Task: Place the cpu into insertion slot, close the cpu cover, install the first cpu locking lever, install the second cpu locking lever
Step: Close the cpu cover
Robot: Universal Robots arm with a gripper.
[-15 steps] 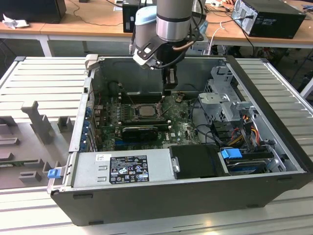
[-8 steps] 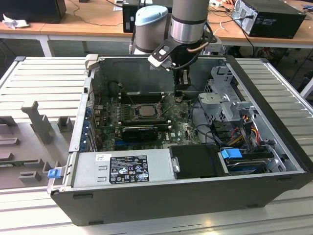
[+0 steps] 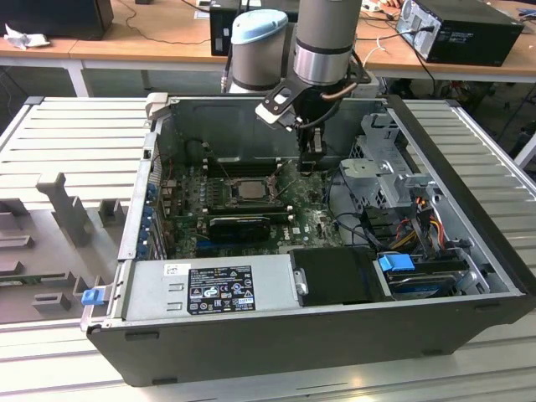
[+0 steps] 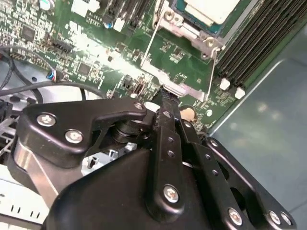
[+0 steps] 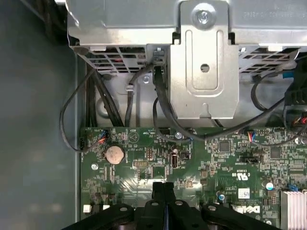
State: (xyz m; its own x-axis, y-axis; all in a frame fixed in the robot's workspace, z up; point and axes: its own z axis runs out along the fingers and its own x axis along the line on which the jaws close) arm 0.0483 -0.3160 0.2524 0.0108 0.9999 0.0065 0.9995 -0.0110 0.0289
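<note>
The cpu (image 3: 249,189), a pale silver-grey square, lies in the insertion slot (image 3: 228,195) on the green board inside the open computer case. In the second wrist view the cpu (image 4: 211,8) sits inside the slot's grey metal surround (image 4: 187,31). The cpu cover (image 4: 180,88), a thin grey frame, is swung off the slot, and its free edge lies at my fingertips. My gripper (image 3: 308,163) hangs over the board on the exterior view's right of the slot. Its fingers (image 4: 165,110) are pressed together, as the first wrist view's gripper (image 5: 163,186) also shows.
A long black expansion card (image 3: 239,224) lies near the slot, and a power supply (image 3: 209,289) fills the case's front. A metal drive cage (image 5: 204,62) with black cables (image 5: 163,110) stands beside the gripper. Black memory slots (image 4: 254,38) flank the socket. A coin battery (image 5: 114,153) sits on the board.
</note>
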